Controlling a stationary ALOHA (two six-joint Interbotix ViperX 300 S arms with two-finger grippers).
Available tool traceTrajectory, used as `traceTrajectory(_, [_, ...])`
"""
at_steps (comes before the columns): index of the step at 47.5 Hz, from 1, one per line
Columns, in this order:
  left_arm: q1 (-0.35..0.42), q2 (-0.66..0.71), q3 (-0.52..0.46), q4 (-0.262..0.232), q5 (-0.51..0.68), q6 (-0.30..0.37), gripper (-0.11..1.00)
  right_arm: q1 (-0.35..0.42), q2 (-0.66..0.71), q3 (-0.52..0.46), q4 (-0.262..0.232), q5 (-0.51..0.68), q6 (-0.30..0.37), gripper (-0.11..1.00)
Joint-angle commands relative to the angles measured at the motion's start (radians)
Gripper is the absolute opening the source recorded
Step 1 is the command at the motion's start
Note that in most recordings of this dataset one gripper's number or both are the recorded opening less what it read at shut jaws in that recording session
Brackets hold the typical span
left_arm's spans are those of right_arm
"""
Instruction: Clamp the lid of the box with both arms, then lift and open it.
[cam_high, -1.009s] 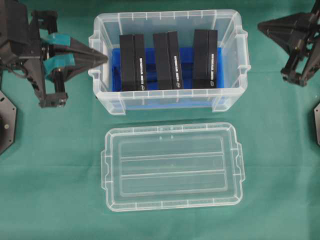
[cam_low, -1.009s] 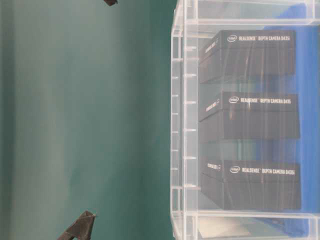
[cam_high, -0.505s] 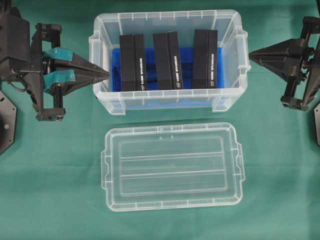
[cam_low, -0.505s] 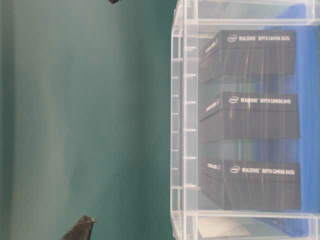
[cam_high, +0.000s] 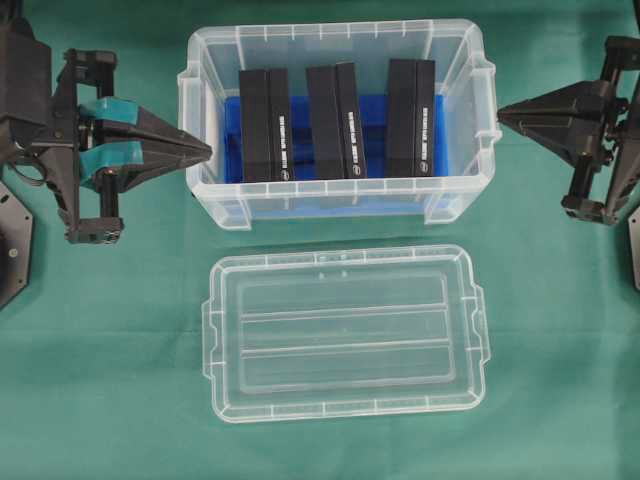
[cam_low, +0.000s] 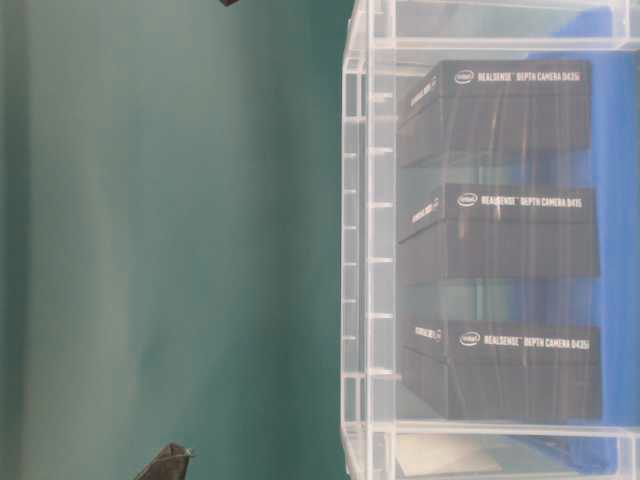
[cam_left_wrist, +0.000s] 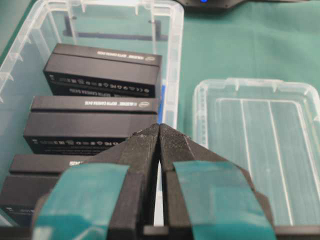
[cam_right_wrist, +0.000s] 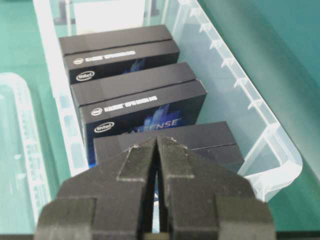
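The clear lid (cam_high: 345, 332) lies flat on the green cloth in front of the box (cam_high: 330, 205), apart from it; it also shows in the left wrist view (cam_left_wrist: 260, 150). The box is open-topped, with a blue bottom and three black packs (cam_high: 333, 120) standing inside. My left gripper (cam_high: 208, 150), with teal tape, is shut and empty, its tip over the rim of the box's left end near the front corner. Over on the other side, my right gripper (cam_high: 500, 113) is shut and empty too, pointing at the right-end handle. Neither gripper touches the lid.
Black base plates sit at the left (cam_high: 12, 250) and right (cam_high: 633, 245) table edges. In the table-level view the box wall (cam_low: 365, 250) fills the right half, and a black gripper tip (cam_low: 170, 462) shows at the bottom edge. Green cloth covers the table.
The right gripper swung round to point its tip at the box's right end, then held still. The left gripper shifted toward the front and drew back slightly to the left.
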Motion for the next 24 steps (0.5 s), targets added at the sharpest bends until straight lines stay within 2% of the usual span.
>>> traceTrajectory(1, [-0.003,-0.005,-0.014,-0.002,-0.006,0.002,0.01,0.003,-0.002,-0.012,0.002,-0.003,0.002,0.00])
traceTrajectory(24, [-0.003,-0.005,-0.014,-0.002,-0.009,0.000,0.01,0.020,0.000,-0.012,0.002,-0.002,0.002,0.00])
